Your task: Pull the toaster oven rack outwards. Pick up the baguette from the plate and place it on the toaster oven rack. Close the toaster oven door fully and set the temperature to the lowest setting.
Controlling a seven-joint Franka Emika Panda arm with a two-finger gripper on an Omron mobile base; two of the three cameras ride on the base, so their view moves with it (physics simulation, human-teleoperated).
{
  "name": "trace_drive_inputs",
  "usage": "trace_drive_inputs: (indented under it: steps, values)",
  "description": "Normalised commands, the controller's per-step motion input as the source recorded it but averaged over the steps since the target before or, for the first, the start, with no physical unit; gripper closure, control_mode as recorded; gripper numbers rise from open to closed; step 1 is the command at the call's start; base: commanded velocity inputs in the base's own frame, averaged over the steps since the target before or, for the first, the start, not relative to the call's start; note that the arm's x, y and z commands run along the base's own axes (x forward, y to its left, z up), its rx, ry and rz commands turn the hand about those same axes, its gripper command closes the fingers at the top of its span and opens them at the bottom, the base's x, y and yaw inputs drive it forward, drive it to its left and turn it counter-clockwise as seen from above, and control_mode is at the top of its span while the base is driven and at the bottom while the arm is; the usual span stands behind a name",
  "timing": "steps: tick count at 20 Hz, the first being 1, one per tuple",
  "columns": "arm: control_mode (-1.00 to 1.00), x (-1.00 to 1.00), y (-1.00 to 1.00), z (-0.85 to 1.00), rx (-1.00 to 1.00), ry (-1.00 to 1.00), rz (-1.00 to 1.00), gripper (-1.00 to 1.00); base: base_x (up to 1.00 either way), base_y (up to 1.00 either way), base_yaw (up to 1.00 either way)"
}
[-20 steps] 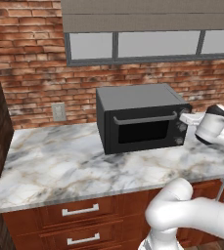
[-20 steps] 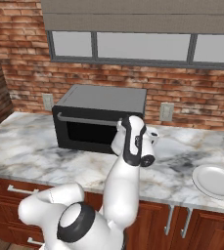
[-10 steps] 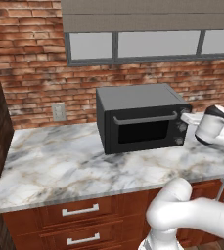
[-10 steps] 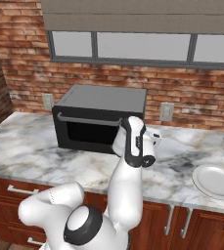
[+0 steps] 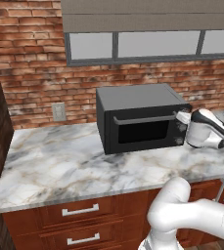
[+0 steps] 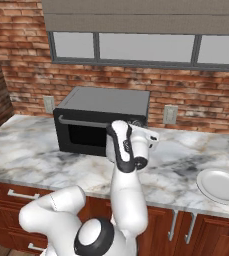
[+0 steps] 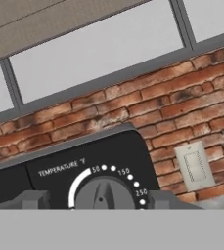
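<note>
The dark toaster oven (image 5: 135, 100) stands at the back of the marble counter, and its door (image 5: 142, 132) is up and shut with the silver handle (image 5: 143, 119) along the top. In the right base view the toaster oven (image 6: 106, 102) is partly covered by my arm. My gripper (image 5: 182, 118) is at the knob column on the oven's right. In the hand view the temperature knob (image 7: 101, 194) sits between the two fingertips of the gripper (image 7: 99, 201), with a gap on each side. Rack and baguette are hidden. The white plate (image 6: 221, 186) is bare.
A brick wall with a window runs behind the counter (image 5: 59, 161). Wall outlets (image 6: 170, 114) flank the oven, one of them left of it (image 5: 58, 112). Wooden drawers (image 5: 79, 211) sit below the counter edge. A dark brick side wall borders the far left.
My hand has shifted slightly left, closer to the oven's knob column. The oven and plate have not moved.
</note>
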Motion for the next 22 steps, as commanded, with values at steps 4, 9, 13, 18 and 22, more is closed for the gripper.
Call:
trace_drive_inputs:
  steps: [4,9,13,18,22]
  values:
    - [-1.0,0.34,0.0,0.0,0.0,0.01,-0.03,-1.0,0.0,0.0,0.0]
    - [-1.0,0.4,0.09,-0.01,0.0,0.05,-0.03,1.0,0.0,0.0,0.0]
    - [-1.0,0.29,-0.05,0.0,0.0,0.04,0.0,1.0,0.0,0.0,0.0]
    - [-1.0,0.07,-0.12,0.0,0.01,0.05,0.0,1.0,0.0,0.0,0.0]
    - [-1.0,0.05,-0.08,0.0,0.05,0.02,0.03,1.0,0.0,0.0,0.0]
